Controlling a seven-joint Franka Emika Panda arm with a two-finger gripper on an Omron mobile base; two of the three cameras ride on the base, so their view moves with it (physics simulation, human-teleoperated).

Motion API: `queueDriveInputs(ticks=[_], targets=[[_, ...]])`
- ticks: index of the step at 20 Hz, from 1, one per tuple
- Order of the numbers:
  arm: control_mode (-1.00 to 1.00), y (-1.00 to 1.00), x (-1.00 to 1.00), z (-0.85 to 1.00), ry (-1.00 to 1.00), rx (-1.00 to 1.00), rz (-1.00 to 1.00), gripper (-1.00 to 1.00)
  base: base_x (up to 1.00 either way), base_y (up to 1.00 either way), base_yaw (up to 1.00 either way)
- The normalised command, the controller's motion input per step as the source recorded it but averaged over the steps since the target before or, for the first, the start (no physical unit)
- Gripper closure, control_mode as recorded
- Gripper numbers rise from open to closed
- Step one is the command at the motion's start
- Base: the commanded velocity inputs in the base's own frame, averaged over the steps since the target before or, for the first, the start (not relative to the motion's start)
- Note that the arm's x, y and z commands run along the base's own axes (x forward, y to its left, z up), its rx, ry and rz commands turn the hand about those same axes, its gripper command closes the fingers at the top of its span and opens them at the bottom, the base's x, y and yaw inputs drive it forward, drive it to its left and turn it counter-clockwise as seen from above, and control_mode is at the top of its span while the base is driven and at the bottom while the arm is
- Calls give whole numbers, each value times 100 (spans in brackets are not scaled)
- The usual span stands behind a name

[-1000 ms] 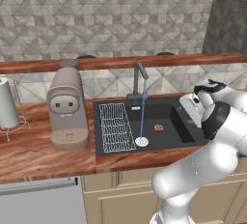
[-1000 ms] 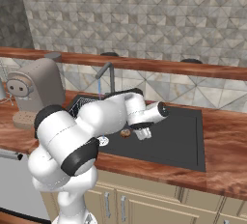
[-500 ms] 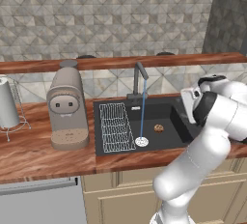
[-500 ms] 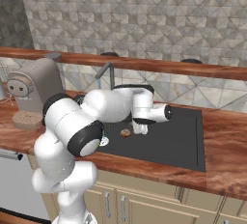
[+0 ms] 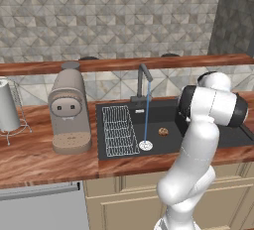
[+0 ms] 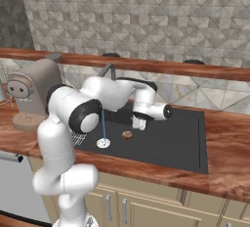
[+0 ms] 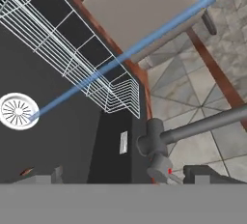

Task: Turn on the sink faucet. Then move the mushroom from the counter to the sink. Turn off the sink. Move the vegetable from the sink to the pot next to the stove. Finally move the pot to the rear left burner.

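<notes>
The sink faucet is running. A thin blue stream of water falls to the drain. The brown mushroom lies on the floor of the black sink, just right of the drain. It also shows as the mushroom in the right base view. My gripper hangs over the sink a little above and right of the mushroom, open and empty. In the hand view my gripper faces the faucet base, with the water stream crossing above. The pot and the stove are out of view.
A white wire rack fills the sink's left part. A beige coffee machine stands on the wooden counter to the left. Beyond it is a white roll on a wire holder. A raised wooden ledge runs behind the faucet.
My arm has folded up, its elbow rising over the sink's right side. The hand has shifted slightly left toward the faucet. The gripper stays open. The mushroom and the water are unchanged.
</notes>
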Motion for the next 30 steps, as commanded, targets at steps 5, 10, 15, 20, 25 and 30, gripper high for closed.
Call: queueDriveInputs(ticks=[5, 10, 15, 20, 25, 30], targets=[[-100, 10, 51, 0, 10, 7, -13, -100, 0, 0, 0], [-100, 20, 44, 0, 9, 4, -11, -100, 0, 0, 0], [-100, 27, 34, -1, 10, 2, -10, -100, 0, 0, 0], [-100, 25, 31, -2, 12, 0, -7, -100, 0, 0, 0], [-100, 0, 32, 0, 14, 7, -4, -100, 0, 0, 0], [-100, 0, 28, 0, 13, 10, -4, -100, 0, 0, 0]])
